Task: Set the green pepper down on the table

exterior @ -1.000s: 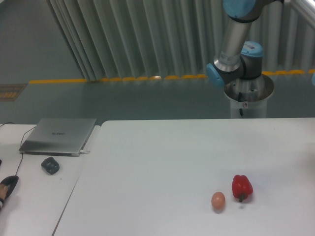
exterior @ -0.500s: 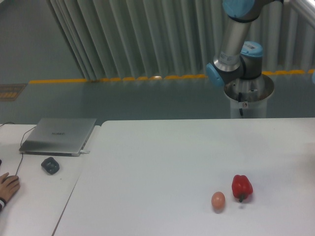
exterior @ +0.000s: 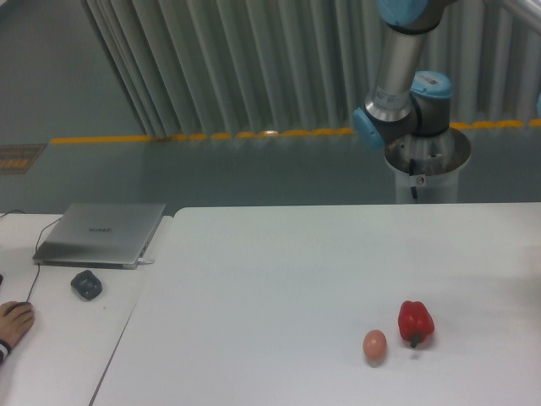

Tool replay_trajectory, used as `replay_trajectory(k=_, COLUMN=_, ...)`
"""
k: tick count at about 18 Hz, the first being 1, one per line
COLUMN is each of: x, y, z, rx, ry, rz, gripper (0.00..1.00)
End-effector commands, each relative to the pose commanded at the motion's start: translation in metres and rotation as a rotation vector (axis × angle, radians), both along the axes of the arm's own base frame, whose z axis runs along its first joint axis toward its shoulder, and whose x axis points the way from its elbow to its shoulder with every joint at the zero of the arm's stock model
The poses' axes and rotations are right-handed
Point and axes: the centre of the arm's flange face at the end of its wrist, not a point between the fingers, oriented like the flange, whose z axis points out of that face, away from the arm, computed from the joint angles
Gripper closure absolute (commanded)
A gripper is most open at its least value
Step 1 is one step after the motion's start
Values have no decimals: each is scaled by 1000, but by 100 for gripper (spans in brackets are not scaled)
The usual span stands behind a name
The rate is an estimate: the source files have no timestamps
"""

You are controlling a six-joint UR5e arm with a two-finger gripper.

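The white surface spans most of the scene, its left edge beside a narrower desk. The robot arm at the far right has shifted slightly since half a second ago. Its hand is out of view, as is the green pepper. A closed laptop and mouse sit on the desk; a person's fingers have slid slightly lower at its left edge. Near right, a red pepper and egg sit just apart, open room all around.
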Motion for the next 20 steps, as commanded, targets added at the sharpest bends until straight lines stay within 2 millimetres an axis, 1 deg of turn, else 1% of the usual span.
replay_trajectory(k=4, x=26, y=35, z=0, rx=145, ry=-87, rz=149, gripper=61)
replay_trajectory(k=6, x=40, y=52, z=0, rx=175, ry=-106, rz=192, gripper=61)
replay_trajectory(k=8, x=50, y=62, z=-1, rx=188, ry=-121, rz=202, gripper=61)
replay_trajectory(k=11, x=67, y=78, z=-10, rx=204, ry=-156, rz=234, gripper=61)
replay_trajectory(k=14, x=79, y=89, z=-21, rx=177, ry=-162, rz=272, gripper=61)
replay_trajectory(k=16, x=89, y=88, z=-38, rx=133, ry=-165, rz=277, gripper=61)
replay_trajectory(k=17, x=93, y=89, z=-43, rx=111, ry=-157, rz=270, gripper=61)
replay_trajectory(k=19, x=102, y=98, z=-52, rx=78, ry=-147, rz=255, gripper=61)
replay_trajectory(k=20, x=104, y=99, z=-57, rx=63, ry=-146, rz=256, gripper=61)
